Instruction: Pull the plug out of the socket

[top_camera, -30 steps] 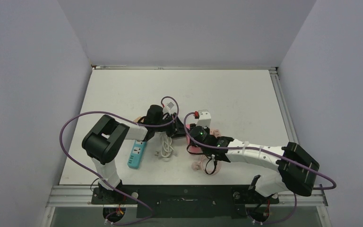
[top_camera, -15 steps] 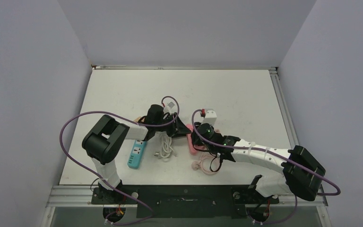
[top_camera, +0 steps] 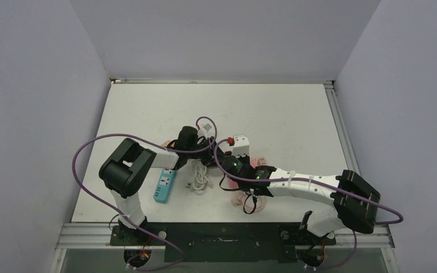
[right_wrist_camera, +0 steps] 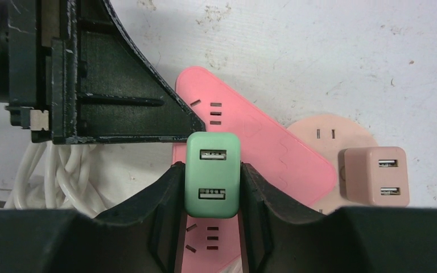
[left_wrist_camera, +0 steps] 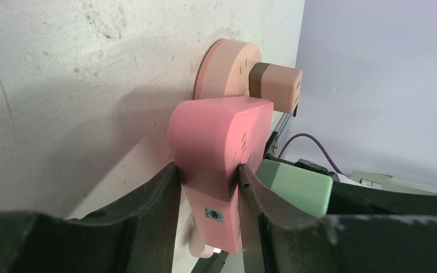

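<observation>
Pinching the green plug (right_wrist_camera: 213,176), prongs hidden, is the right tool (right_wrist_camera: 209,170); left tool (left_wrist_camera: 207,173) clamps the pink socket (left_wrist_camera: 222,133).

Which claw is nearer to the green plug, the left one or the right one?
Right. The right claw grips the green plug by its sides; the left claw clamps the pink power strip just beside it.

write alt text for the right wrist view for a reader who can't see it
The right gripper clamps a green USB charger over a pink power strip. A beige charger sits in a round socket to the right, white cable lower left, the other arm's black finger upper left.
</observation>
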Robot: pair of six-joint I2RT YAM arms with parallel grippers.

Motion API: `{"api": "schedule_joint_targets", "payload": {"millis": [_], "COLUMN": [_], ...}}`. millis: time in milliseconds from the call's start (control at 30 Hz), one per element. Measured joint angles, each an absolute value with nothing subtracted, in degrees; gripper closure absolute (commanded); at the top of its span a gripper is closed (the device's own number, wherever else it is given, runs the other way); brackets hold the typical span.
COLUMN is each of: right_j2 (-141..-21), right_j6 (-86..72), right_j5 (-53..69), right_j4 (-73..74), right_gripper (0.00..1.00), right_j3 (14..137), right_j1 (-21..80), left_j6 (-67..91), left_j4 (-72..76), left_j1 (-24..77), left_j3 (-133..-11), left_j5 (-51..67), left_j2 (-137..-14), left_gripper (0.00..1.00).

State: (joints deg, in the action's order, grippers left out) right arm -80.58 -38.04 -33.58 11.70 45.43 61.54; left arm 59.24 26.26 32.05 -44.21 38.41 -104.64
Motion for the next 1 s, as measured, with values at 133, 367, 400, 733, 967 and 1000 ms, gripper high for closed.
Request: {"api": "schedule_joint_targets", "payload": {"millis": [133, 367, 400, 733, 967, 1000], "right_j2": [-80.55, -76.58, -75.61, -74.06, -74.06, -74.06], "right_j6": [-38.0, -39.35, -39.62, -39.68, -38.09, -37.39], "right_j5": [-34.26, -25.58, -24.16, -22.61, -22.04, -22.04], "right_j4": [11.77, 7.75, 6.72, 2.9, 2.04, 1.76], "right_gripper": [0.95, 0.95, 0.95, 0.95, 0.95, 0.95], "right_j3": [46.06, 42.98, 42.15, 41.06, 41.08, 41.08], "right_j1": [61.58, 55.7, 54.52, 50.0, 51.24, 52.05], "left_j6": [59.09, 58.92, 58.83, 58.19, 57.56, 57.34], "left_j4": [26.15, 26.13, 26.11, 25.04, 24.18, 23.68], "left_j1": [31.99, 31.92, 31.92, 31.92, 31.92, 31.94], "left_j3": [-44.21, -44.34, -44.42, -44.42, -44.62, -44.8], "left_j5": [38.39, 38.02, 37.95, 39.11, 39.16, 39.16], "left_j2": [-104.64, -104.64, -104.64, -104.62, -104.44, -104.36], "left_gripper": [0.87, 0.86, 0.87, 0.85, 0.79, 0.79]}}
